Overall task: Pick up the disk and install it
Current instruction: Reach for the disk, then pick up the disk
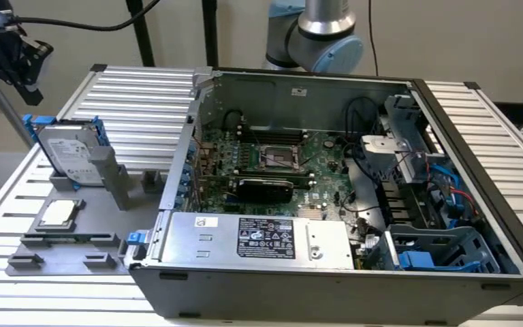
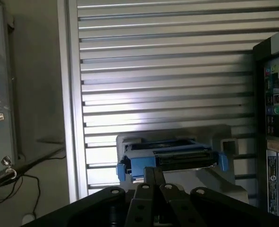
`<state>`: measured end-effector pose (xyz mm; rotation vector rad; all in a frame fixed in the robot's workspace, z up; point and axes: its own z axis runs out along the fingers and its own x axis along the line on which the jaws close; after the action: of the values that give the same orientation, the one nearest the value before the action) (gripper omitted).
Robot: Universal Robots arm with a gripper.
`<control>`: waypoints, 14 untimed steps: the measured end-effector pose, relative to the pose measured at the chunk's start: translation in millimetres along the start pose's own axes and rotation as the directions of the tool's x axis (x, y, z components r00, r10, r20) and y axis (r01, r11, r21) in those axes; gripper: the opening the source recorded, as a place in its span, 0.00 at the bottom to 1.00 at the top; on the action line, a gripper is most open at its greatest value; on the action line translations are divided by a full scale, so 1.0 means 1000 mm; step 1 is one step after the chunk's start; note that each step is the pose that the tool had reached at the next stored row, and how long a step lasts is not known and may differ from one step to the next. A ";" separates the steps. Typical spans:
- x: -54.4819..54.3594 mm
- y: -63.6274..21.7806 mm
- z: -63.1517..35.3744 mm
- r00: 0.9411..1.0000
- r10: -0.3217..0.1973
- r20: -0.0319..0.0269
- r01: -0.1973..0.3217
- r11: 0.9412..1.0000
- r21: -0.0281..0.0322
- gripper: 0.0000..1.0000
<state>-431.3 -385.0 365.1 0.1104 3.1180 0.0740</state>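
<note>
Blue carrier edges frame the disk (image 1: pixel 69 155), which you see standing upright in a grey holder (image 1: pixel 107 178) on the slatted aluminium desk (image 1: pixel 144 102), at the exterior view's left of the open computer case (image 1: pixel 334 300). Bare slats lie around it. Your claw (image 2: pixel 154 176) hangs apart from it, fingers together, empty.

Robotics lab / test bench, not an office. Evidence in the ext. view: industrial robot arm (image 1: pixel 321 34) at top centre; slatted aluminium table (image 1: pixel 144 95) across the frame; open PC case (image 1: pixel 334 293) w/ motherboard (image 1: pixel 271 160) exposed, centre-right; grey jig (image 1: pixel 71 248) at lower left holding parts, incl. the disk (image 1: pixel 69 153) stood upright; black stand pole (image 1: pixel 209 30) & cable (image 1: pixel 80 26) along the top edge.
</note>
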 end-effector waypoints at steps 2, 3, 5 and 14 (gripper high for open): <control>0.000 -0.0001 0.0001 1.000 0.000 0.000 0.000 1.000 0.000 0.00; 0.000 0.0000 0.0001 1.000 0.000 0.000 0.000 1.000 0.000 0.00; 0.000 0.0000 0.0002 1.000 0.000 0.000 0.000 1.000 0.000 0.00; 0.000 0.0000 0.0001 1.000 0.000 0.000 0.000 1.000 0.000 0.00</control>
<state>-431.5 -385.0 364.9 0.1102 3.1180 0.0740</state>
